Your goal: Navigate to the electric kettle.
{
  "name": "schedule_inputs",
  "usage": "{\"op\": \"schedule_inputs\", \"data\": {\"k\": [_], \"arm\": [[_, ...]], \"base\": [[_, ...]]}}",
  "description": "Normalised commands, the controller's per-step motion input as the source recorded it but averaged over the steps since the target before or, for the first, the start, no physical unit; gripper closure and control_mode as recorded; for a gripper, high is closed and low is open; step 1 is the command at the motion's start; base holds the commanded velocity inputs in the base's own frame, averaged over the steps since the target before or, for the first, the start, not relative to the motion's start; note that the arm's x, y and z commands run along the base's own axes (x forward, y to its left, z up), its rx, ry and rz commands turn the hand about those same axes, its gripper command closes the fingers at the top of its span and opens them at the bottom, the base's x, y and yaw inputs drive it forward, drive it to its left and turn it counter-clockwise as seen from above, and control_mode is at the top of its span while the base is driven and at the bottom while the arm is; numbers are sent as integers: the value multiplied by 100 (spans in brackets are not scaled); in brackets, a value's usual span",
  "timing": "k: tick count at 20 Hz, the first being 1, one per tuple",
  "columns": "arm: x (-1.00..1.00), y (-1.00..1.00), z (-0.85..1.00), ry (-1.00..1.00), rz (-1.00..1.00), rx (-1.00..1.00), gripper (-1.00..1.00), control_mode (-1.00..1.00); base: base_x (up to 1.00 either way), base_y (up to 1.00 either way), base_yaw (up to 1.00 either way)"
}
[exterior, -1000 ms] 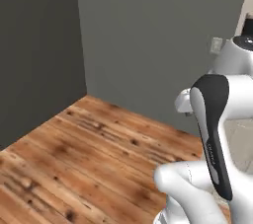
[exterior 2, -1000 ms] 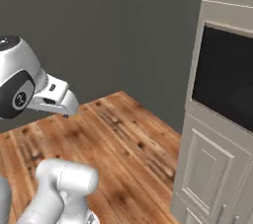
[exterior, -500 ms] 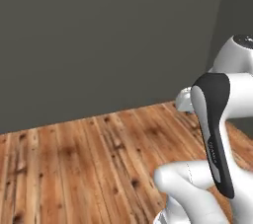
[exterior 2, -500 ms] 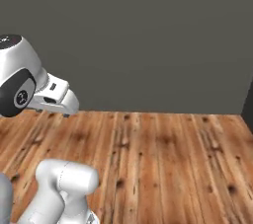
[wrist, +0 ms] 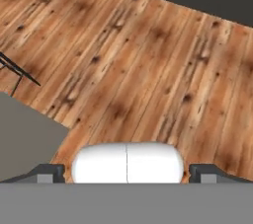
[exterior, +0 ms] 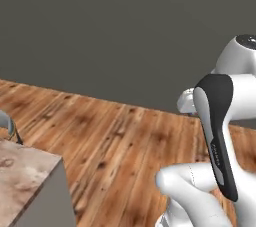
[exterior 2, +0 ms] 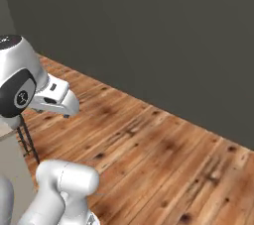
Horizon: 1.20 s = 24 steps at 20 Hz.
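The arm (exterior: 215, 136) is folded up high above the wooden floor (exterior 2: 163, 154). In the hand view the fingers (wrist: 49, 172) stand wide apart at the bottom edge and hold nothing. A counter (exterior: 25, 181) corner is at the lower left. The electric kettle cannot be seen.

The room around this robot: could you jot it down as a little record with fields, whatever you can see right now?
floor: wooden planks, bare ahead
wall: plain dark grey, straight ahead
counter: stone-patterned corner at lower left of left base view
stool: thin dark legs beside the counter
kettle: not seen from here
end effector: two dark tips at the hand view's bottom corners, wide apart, holding nothing
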Motion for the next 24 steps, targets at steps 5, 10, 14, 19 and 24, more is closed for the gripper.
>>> {"op": "schedule_inputs", "data": {"k": [5,10,14,19,24], "arm": [[0,0,0,0,0,0,-100,100],[0,0,0,0,0,0,-100,100],[0,0,0,0,0,0,-100,100],[0,0,0,0,0,0,-100,100],[0,0,0,0,0,0,-100,100]], "base": [[-21,0,100],[-20,0,100],[-21,0,100],[-23,1,100],[-8,31,67]]}}
